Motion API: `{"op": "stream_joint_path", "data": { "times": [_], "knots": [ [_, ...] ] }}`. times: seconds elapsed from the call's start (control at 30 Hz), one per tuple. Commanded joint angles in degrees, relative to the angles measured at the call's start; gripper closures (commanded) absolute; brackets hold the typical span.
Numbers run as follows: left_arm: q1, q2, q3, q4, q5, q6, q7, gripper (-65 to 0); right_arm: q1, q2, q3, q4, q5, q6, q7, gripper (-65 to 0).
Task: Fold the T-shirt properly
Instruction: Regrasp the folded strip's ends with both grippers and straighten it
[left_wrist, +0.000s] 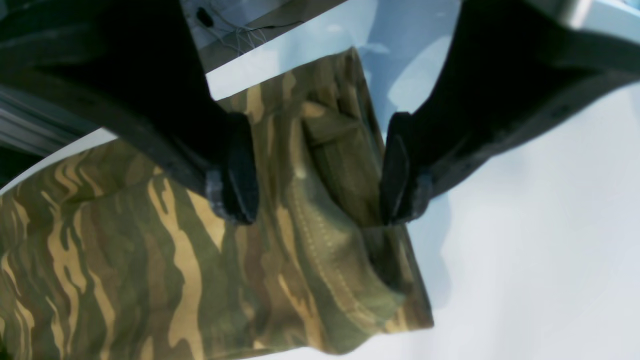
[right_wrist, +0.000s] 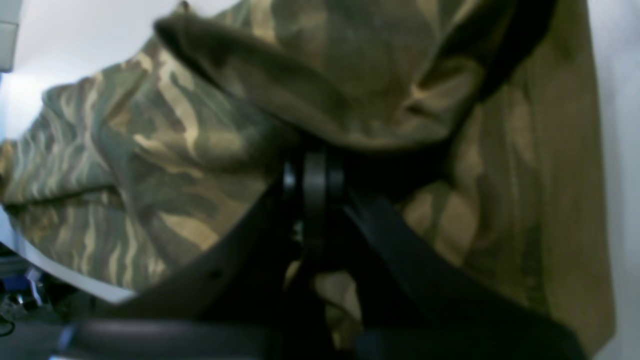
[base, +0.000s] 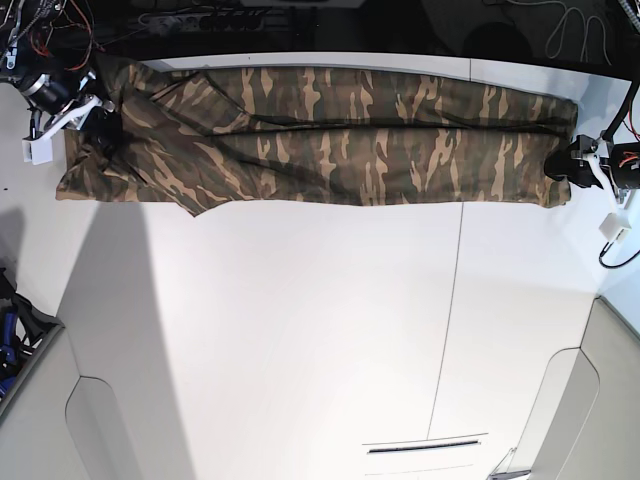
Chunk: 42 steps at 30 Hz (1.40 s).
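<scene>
The camouflage T-shirt (base: 320, 135) lies stretched in a long band along the far side of the white table (base: 300, 330). My right gripper (base: 100, 118) is at the shirt's left end. In the right wrist view the gripper (right_wrist: 312, 172) is shut on the T-shirt (right_wrist: 190, 125), and a fold of the fabric hangs over its fingers. My left gripper (base: 560, 165) is at the shirt's right end. In the left wrist view it (left_wrist: 317, 172) is open, and its fingers (left_wrist: 237, 170) straddle the shirt's hemmed corner (left_wrist: 320, 210) without pinching it.
The table's far edge (base: 420, 58) runs just behind the shirt, with dark space and cables (base: 575, 30) beyond it. A seam (base: 455, 300) crosses the table. Grey rounded panels (base: 110, 430) sit at the front corners. Blue clutter (base: 8, 345) lies off the left edge.
</scene>
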Motion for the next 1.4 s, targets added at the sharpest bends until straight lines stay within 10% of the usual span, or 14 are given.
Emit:
{"op": "stream_joint_path", "data": {
  "times": [0.0,0.77,1.2,1.27,1.37],
  "knots": [
    [-0.7,-1.7,-0.6,0.5,-0.8,-0.5,-0.9,-41.5,0.7,0.9,0.1,-0.2,-1.1,-0.4,-0.2,0.0],
    [3.1,-3.1,-0.6,-3.1,3.0,-0.5,-4.3,-45.1,4.3,0.9,0.1,-0.5,-2.3,-0.5,-0.4,0.0],
    [4.0,3.7,-0.6,-4.3,-5.9,-0.5,2.1,-44.9,4.3,0.9,0.1,-0.5,-0.2,-0.5,-0.7,0.0],
    [4.0,4.0,-0.6,-4.3,-6.5,-0.5,2.1,-40.8,4.3,0.9,0.1,-0.5,-0.2,-0.5,-0.7,0.0],
    [4.0,4.0,-0.6,-4.3,-7.0,-0.5,2.0,-17.0,4.3,0.9,0.1,-0.5,-0.2,-0.5,-0.7,0.0]
  ]
}}
